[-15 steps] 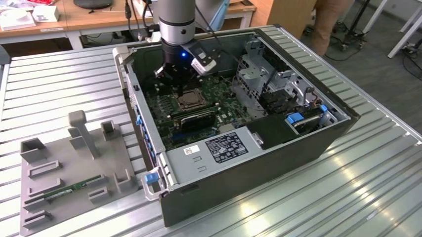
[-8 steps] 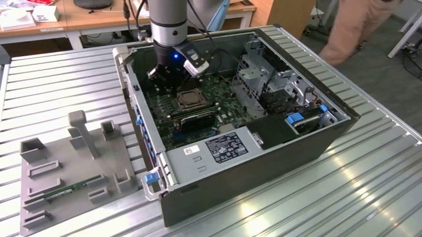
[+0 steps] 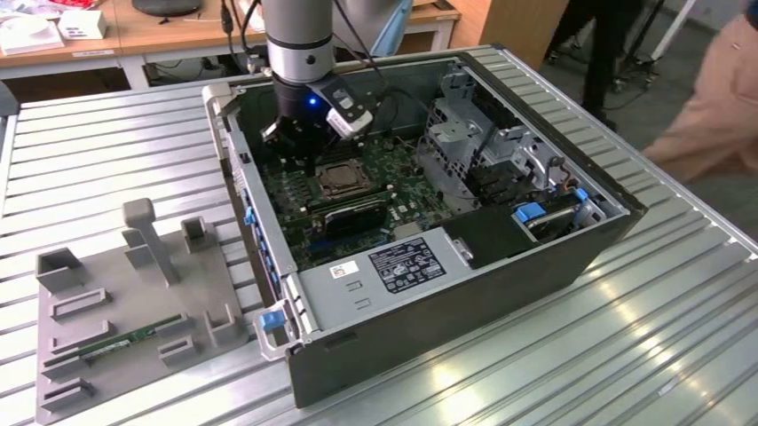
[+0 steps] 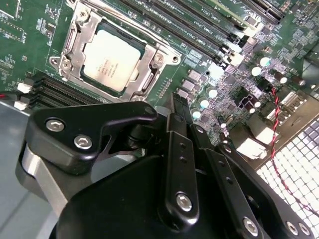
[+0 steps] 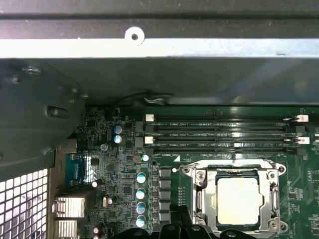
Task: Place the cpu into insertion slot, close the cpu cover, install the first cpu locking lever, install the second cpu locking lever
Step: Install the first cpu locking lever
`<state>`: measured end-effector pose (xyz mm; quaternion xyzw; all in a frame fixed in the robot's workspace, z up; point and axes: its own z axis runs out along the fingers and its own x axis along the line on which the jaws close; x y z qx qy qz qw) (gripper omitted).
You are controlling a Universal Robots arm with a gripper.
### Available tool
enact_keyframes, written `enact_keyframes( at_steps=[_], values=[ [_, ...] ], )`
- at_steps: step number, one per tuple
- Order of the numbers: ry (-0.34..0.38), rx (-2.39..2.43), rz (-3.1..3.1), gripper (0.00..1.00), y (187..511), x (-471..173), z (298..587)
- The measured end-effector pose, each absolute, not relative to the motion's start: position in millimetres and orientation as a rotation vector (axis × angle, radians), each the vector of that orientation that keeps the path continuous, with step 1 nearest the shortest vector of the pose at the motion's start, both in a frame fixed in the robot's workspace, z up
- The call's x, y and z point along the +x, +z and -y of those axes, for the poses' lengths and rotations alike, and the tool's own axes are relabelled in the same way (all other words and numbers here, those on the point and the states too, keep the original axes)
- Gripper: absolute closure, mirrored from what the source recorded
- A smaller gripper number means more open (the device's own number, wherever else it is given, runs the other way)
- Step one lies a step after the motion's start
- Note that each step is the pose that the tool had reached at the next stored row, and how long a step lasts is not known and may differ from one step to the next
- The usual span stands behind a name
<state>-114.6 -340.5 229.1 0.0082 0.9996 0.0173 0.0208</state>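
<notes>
Just beside the cpu cover (image 4: 74,39), closed empty jaws; faint illegible print on the cpu (image 4: 110,59).

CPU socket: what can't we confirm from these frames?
- Second wrist view: the tool hides one edge of the cpu cover, so whether it is latched cannot be told.
- First wrist view: the picture's edge and the tool cut off one side of the cover.
- Exterior view: the cpu is too small to judge its seating, and the arm hides the board behind it.
</notes>
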Motion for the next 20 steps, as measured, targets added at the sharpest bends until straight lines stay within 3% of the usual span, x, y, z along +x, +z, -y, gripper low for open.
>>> enact_keyframes(
  at_steps=[20],
  values=[
    [0.073, 0.025, -3.087, 0.89, 251.2, -120.4, 340.5]
  ],
)
